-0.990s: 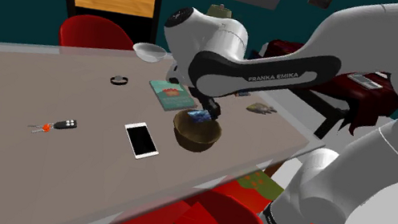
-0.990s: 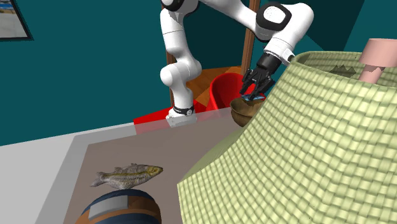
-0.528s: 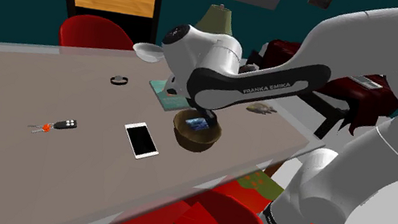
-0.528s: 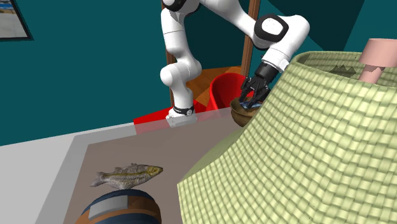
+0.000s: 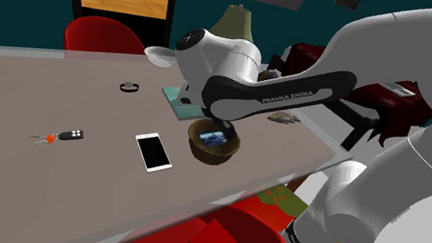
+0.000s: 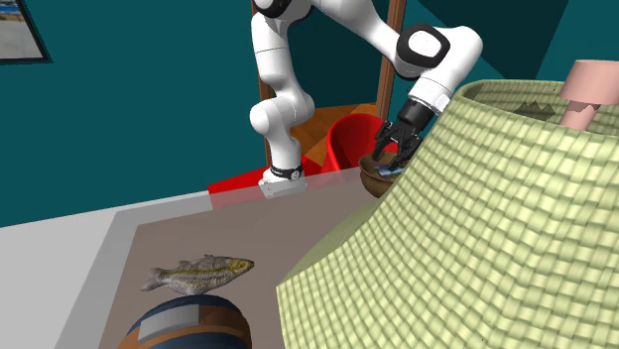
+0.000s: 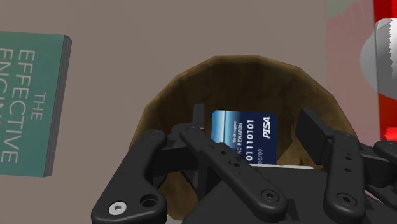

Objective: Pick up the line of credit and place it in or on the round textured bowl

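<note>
Blue and glossy, the small rectangular credit card (image 7: 245, 137) is lying inside the brown round bowl with rough faceted walls (image 7: 191, 83). The all-black two-finger gripper (image 7: 253, 121) is hovering just over the bowl's mouth. Its fingers (image 7: 316, 133) are standing spread, one on each side of the card and neither touching it, so the card is resting free.

As I judge it, the placing itself is done. What is left is for the arm to be drawing clear without nudging the bowl.

The card is showing "PISA", the digits "0111 0101" and the words "NO REWARDS". A teal hardback book (image 7: 32, 108) is carrying "THE EFFECTIVE" and the start of a further word, cut off at the frame's edge. In the shoulder view it is sitting just beside the bowl at about eleven o'clock, and a white slab phone (image 5: 152, 152) is lying near at about eight o'clock. The arm's dark forearm (image 5: 284, 93) is reading "FRANKA EMIKA".
</note>
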